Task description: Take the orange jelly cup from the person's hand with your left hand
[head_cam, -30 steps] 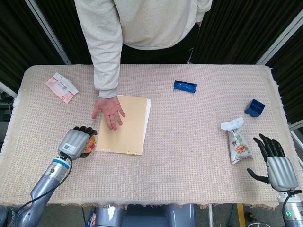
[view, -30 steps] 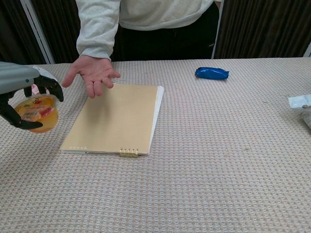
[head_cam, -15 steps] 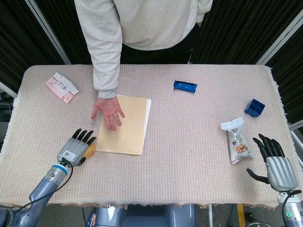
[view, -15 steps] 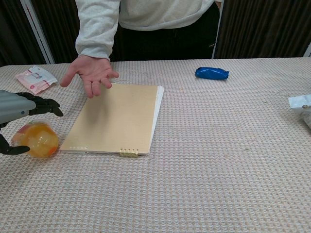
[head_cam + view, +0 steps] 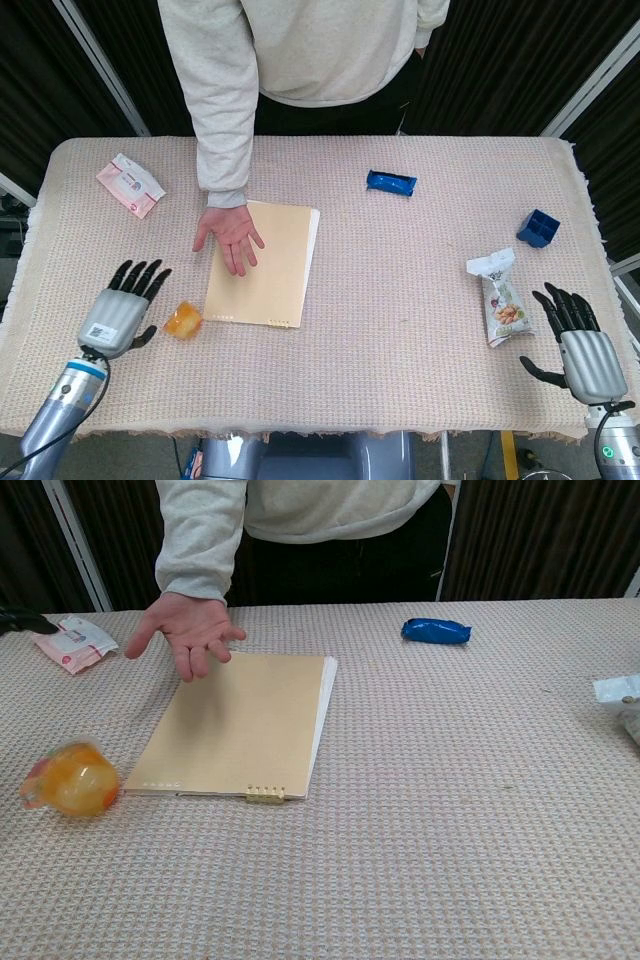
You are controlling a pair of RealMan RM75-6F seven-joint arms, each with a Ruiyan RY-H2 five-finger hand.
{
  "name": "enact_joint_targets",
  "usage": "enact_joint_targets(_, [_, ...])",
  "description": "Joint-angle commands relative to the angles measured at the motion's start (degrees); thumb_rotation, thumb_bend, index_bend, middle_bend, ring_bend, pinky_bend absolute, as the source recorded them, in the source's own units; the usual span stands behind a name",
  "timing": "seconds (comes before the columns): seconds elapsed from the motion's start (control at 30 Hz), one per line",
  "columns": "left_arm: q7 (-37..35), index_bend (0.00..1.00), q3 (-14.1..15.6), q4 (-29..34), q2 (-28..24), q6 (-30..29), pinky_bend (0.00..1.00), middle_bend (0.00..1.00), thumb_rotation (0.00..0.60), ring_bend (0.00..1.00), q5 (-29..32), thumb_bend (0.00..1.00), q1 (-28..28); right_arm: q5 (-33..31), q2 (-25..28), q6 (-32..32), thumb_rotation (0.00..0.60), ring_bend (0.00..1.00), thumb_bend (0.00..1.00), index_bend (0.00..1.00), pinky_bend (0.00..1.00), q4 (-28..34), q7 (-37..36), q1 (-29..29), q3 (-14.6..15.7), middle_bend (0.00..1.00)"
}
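Observation:
The orange jelly cup (image 5: 183, 321) lies on its side on the table cloth, just left of the tan notebook; in the chest view the jelly cup (image 5: 72, 778) shows the same. My left hand (image 5: 121, 309) is open with fingers spread, a little to the left of the cup and apart from it. In the chest view only a dark fingertip of it shows at the left edge. The person's hand (image 5: 230, 231) hovers palm up and empty over the notebook's far left corner. My right hand (image 5: 578, 338) is open near the table's front right corner.
A tan notebook (image 5: 262, 262) lies left of centre. A pink wipes packet (image 5: 130, 184) is at the far left, a blue wrapper (image 5: 391, 183) at the back, a blue box (image 5: 538, 228) and a snack bag (image 5: 500, 298) at the right.
My left hand held the jelly cup a second ago, then set it down, let go and drew back to the left. The cup now lies alone on its side.

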State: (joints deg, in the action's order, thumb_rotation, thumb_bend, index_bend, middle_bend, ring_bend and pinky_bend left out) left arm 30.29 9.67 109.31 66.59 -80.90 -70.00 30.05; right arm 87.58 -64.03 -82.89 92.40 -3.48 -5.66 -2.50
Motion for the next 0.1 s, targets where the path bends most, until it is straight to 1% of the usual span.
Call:
enact_joint_targets(0.03, [-7.36, 0.0, 2.75, -3.11, -2.2, -9.8, 0.0, 0.0, 0.6, 0.0, -7.42, 0.26, -8.34, -0.12, -0.19, 0.04, 0.6, 0.0, 0.12, 0.09, 0.0, 0.04, 0.43, -0.09, -0.12, 0.0])
enact_joint_targets(0.1, [-8.56, 0.0, 3.21, -5.79, -2.21, -12.6, 0.0, 0.0, 0.6, 0.0, -9.33, 0.24, -10.98, -0.19, -0.31, 0.08, 0.6, 0.0, 0.12, 0.09, 0.0, 0.07, 0.78, -0.14, -0.17, 0.0])
